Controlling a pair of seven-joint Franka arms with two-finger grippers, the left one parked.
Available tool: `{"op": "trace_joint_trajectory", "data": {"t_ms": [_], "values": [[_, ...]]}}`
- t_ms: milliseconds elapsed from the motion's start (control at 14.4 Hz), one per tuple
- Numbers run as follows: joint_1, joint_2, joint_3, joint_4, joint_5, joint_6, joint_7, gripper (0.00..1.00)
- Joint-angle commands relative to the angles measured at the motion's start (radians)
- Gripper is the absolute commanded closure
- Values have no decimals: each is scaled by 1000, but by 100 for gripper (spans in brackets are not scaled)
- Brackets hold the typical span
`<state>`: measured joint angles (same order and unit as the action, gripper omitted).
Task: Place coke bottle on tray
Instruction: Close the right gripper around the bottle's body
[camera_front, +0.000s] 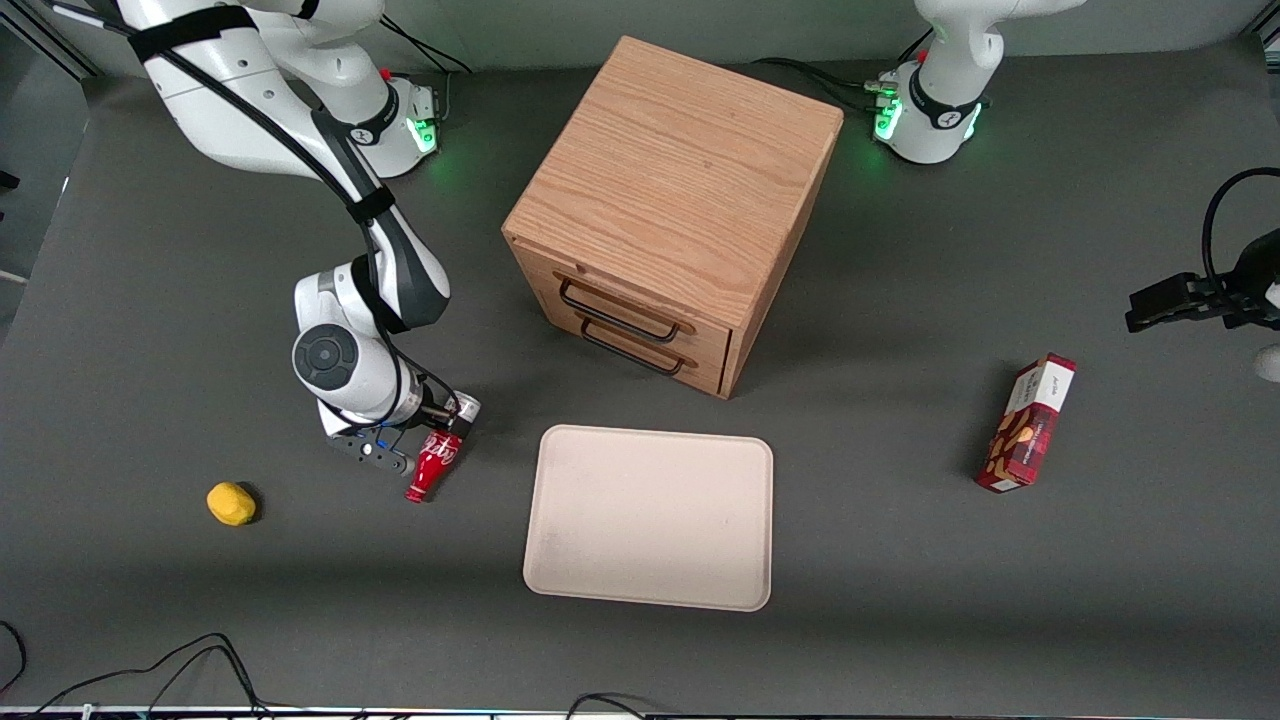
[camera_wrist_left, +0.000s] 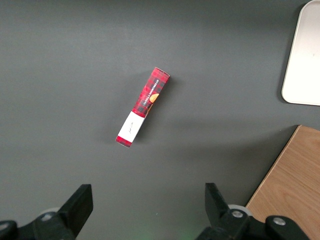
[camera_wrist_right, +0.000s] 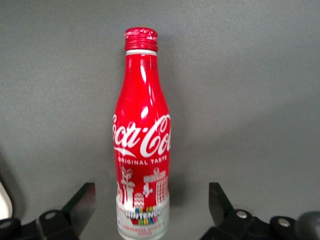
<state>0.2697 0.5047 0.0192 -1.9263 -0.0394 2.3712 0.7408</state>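
the wooden drawer cabinet (camera_front: 672, 205) stood near the table's middle. the tray (camera_front: 650, 517) lay flat in front of it. the gripper (camera_wrist_right: 150, 210) hung low with fingers wide apart around the lying coke bottle (camera_front: 434, 463), beside the tray toward the working arm's end.

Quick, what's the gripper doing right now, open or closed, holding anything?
Gripper: open, fingers on either side of the coke bottle lying on the table, not clamped on it.
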Motion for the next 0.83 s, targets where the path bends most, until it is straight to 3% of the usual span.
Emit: {"op": "trace_joint_trajectory", "data": {"t_ms": [0, 623, 692, 762], "values": [[8, 35, -5, 3, -22, 54, 41, 0], [8, 103, -5, 66, -46, 57, 65, 2], [8, 107, -5, 67, -46, 57, 66, 18], [10, 109, -5, 66, -46, 59, 69, 68]]}}
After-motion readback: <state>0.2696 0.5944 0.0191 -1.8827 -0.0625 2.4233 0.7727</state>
